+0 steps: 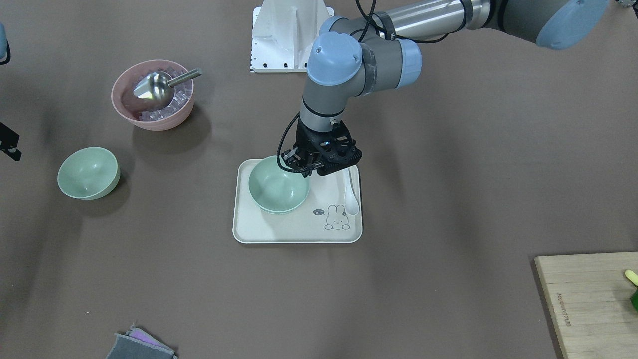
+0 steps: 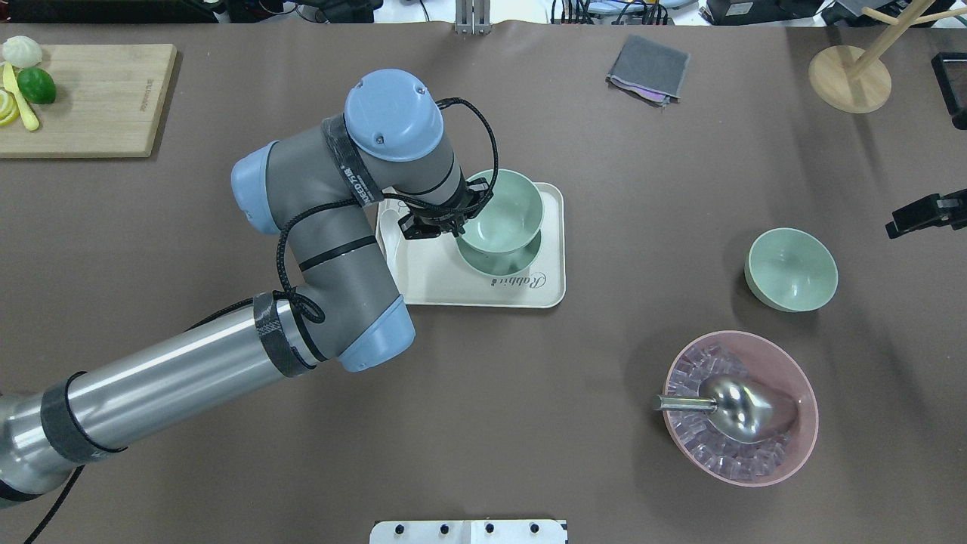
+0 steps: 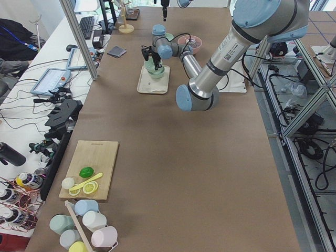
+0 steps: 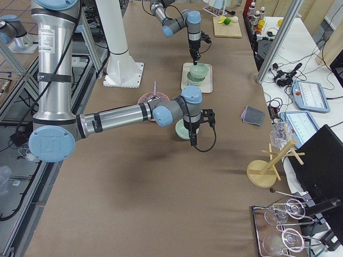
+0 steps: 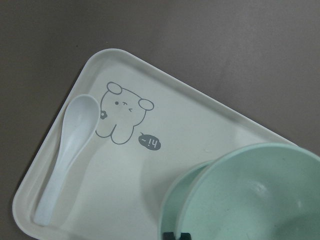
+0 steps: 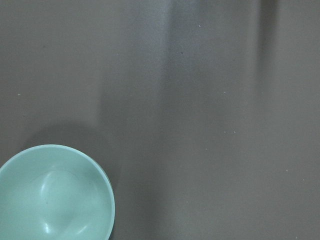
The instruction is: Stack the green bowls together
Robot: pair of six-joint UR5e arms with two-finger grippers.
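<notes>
Gripping the rim of a green bowl (image 2: pixel 506 204), left pincer (image 2: pixel 462 221) over tray (image 2: pixel 434 276) lettered "Rabbit" and "hi~"

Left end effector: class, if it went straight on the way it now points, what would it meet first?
The left end effector points down: its held green bowl would likely meet the second green bowl on the tray first.

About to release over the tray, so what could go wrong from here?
The held bowl, pinched at its rim by the left gripper, hangs above the tray bowl; alignment is unclear, so released now it may land tilted. Lowering, the jaws could catch the lower rim or nudge the spoon.
</notes>
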